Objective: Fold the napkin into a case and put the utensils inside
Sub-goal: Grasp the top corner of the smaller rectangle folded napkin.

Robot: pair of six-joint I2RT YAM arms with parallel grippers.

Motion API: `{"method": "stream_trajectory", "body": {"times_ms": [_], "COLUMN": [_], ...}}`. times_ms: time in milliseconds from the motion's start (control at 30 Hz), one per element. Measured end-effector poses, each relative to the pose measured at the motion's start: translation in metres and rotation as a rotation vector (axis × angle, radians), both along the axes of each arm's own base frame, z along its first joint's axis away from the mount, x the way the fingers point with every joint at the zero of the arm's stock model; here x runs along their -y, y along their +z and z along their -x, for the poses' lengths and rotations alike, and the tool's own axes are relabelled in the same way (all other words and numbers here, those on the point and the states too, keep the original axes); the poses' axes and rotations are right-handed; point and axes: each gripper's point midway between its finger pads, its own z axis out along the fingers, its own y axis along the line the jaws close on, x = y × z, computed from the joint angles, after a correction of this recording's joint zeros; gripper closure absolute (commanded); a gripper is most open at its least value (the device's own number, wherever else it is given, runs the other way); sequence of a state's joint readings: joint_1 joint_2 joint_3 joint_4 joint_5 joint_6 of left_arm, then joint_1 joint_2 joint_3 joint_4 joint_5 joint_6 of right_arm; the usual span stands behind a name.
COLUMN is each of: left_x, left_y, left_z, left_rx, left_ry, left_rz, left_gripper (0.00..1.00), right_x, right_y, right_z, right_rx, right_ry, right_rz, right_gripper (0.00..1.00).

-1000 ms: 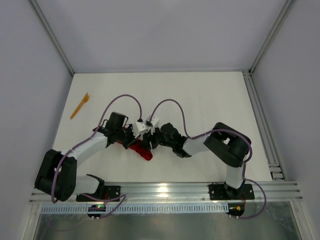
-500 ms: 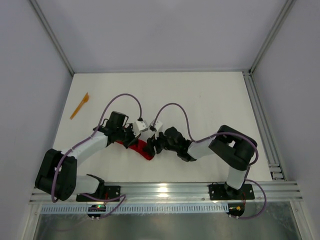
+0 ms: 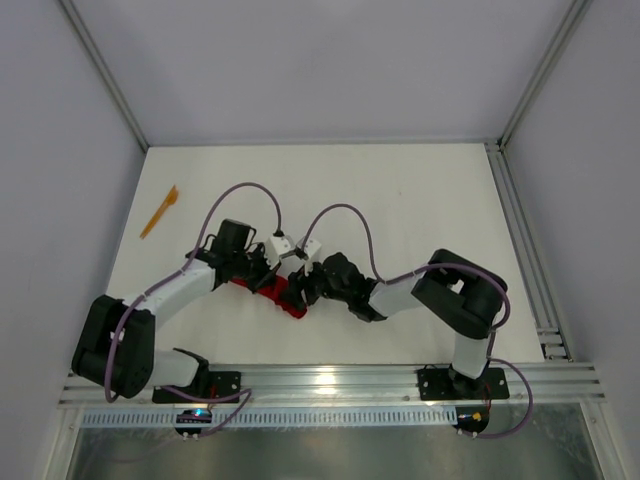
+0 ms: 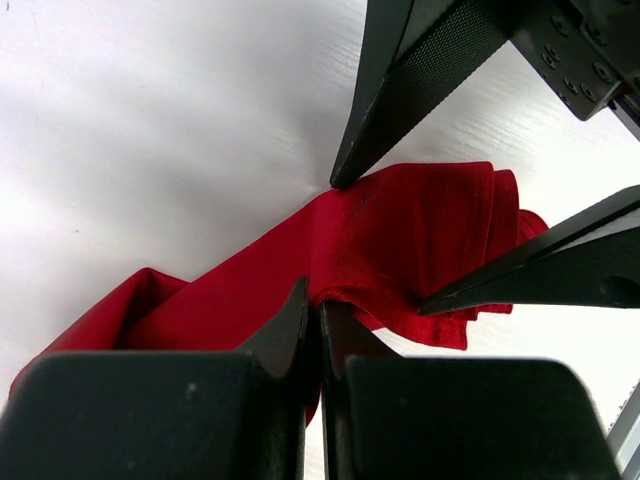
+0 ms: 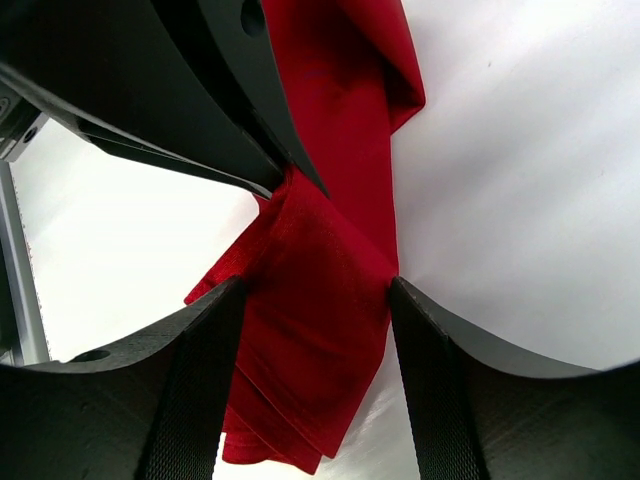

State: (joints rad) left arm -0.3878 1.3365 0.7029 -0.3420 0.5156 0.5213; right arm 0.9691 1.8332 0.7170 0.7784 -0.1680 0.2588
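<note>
The red napkin lies bunched in a long folded strip on the white table between both grippers. My left gripper is shut on a folded edge of the napkin and pinches it at the fingertips. My right gripper is open, with its fingers either side of the napkin's folded end; it also shows in the top view. An orange utensil lies far left on the table, away from both arms. I cannot tell its end shape.
The white table is bounded by grey walls and by an aluminium rail on the right. The two arms' purple cables arch above the grippers. My right gripper's fingers crowd the left wrist view.
Both grippers and the napkin are in much the same place as before. The right arm swung out a little and came back against the napkin's end.
</note>
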Motion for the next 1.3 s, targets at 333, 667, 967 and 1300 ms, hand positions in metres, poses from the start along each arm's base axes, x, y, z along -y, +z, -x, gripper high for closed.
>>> {"method": "stream_trajectory", "body": {"times_ms": [333,667,967,1300], "left_x": [-0.003,-0.003,-0.004,0.001], "left_y": [-0.002,0.001,0.001,0.004], "left_z": [0.000,0.001,0.003,0.008], "left_rx": [-0.031,-0.028,-0.037,-0.056], "left_ry": [0.039,0.042,0.041,0.026], "left_rz": [0.007,0.010,0.010,0.040], "left_gripper": [1.00,1.00,1.00,1.00], "right_x": [-0.008,-0.008,-0.003,-0.007], "right_y": [-0.007,-0.009,-0.012,-0.017], "right_z": [-0.005,-0.005,-0.010,-0.011], "right_rx": [-0.018,-0.020,-0.015,-0.022], "right_ry": [-0.027,-0.033,-0.042,-0.039], "right_rz": [-0.012,-0.009,0.008,0.025], "right_gripper": [0.66,0.93,0.60,0.53]}}
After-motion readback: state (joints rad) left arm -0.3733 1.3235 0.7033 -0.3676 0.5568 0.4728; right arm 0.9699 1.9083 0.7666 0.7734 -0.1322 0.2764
